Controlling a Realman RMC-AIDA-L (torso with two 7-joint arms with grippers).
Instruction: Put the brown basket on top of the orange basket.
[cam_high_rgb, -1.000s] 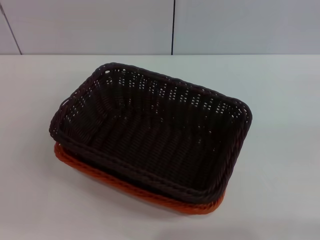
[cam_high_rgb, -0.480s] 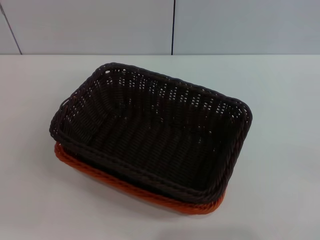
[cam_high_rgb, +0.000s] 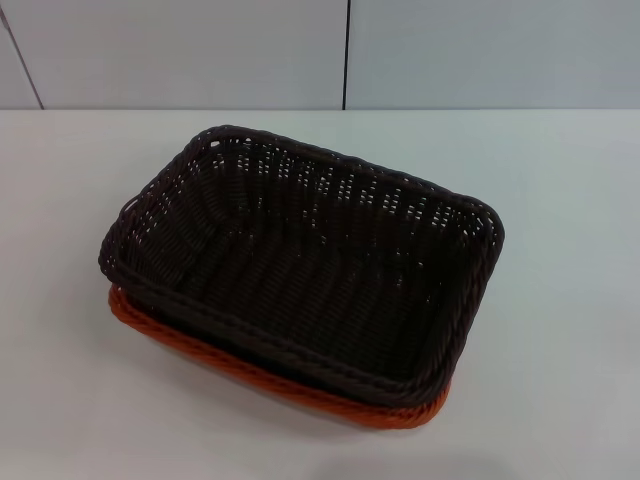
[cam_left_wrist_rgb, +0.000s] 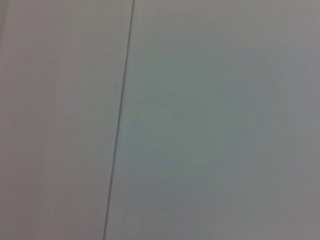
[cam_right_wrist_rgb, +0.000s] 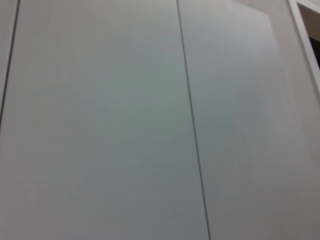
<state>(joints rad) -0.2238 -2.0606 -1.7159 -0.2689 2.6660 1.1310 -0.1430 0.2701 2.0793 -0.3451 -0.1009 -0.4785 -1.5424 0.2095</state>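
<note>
Neither gripper's fingers appear in any view, so I cannot tell how they stand; both wrist views face only bare wall panels. On the white table (cam_high_rgb: 560, 300), the brown basket (cam_high_rgb: 300, 255) sits nested on top of the orange basket (cam_high_rgb: 270, 378), whose rim shows only along the brown one's near edge and left corner. Both look empty. The brown basket seems slightly skewed on it; a nudge to the table could shift it.
</note>
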